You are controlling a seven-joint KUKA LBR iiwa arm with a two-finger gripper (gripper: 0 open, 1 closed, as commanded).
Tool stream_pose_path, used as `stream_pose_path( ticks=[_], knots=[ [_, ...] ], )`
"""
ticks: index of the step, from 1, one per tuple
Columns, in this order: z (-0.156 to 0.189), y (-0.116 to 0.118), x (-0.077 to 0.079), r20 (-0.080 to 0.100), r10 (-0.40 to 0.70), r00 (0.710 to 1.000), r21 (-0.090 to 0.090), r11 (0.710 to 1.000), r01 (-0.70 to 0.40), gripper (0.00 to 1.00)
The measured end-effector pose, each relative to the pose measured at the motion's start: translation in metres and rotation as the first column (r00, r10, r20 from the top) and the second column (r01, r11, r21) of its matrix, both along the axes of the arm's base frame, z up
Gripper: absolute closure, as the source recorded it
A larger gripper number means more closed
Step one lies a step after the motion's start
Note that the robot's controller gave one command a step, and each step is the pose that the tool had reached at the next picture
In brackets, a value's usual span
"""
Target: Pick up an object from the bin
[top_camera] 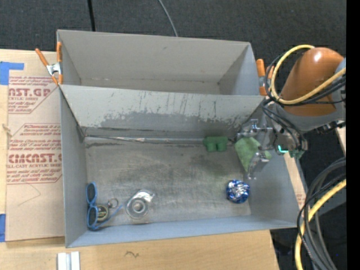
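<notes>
My gripper [252, 149] hangs over the right end of the bin, close to the right wall. A pale green soft piece [245, 149] sits between its fingers, and the gripper is open around it. A darker green block [215, 144] lies just to the left of it, at the foot of the back wall. A blue and white crumpled ball [238, 191] rests on the floor just below the gripper, apart from it.
Near the front left lie a clear round cap-like thing [138, 203] and a blue strap with a metal ring [94, 208]. The arm with its orange cover and yellow cables stands over the bin's right rim.
</notes>
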State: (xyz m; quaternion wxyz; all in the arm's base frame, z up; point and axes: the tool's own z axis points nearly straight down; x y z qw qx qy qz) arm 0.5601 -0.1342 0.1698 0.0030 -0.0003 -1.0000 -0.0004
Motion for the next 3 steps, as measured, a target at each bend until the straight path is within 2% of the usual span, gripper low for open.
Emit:
stream_pose_path(
  ticks=[1, 2, 3],
  knots=[
    [-0.098, -0.002, -0.050, 0.018, 0.237, 0.971, 0.012, 0.971, -0.238, 0.00],
    [-0.097, 0.000, -0.050, 0.015, 0.238, 0.971, 0.016, 0.971, -0.238, 1.00],
    [0.044, 0.001, -0.056, 0.015, 0.241, 0.970, -0.005, 0.970, -0.241, 1.00]
  ],
)
